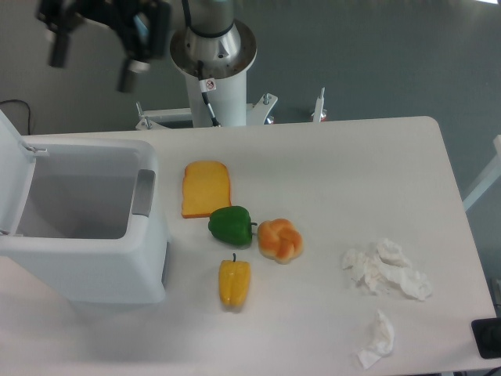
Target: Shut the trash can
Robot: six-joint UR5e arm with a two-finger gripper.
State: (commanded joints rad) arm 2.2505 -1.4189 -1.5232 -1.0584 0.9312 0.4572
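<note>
Trash can [82,227] at left of worktop [337,188], lid up, inside open: closing not yet begun. Hand [92,69] high at far left, fingers spread, holding nothing, blurred. Lid push left.

the trash can [86,251] is white all over, with a grey strip [143,193] on its right rim and a shadowed pale grey inside, standing on a white table [352,172] before a dark grey-blue backdrop. a slice of orange-yellow bread [206,188], a glossy green pepper [230,225], a yellow pepper [234,283] with a dark stem and a golden-orange knotted roll [280,240] lie near two crumpled white tissues [387,271]. the blurred gripper [92,48] is black, and the arm's base column [213,55] is white and silver.
</note>
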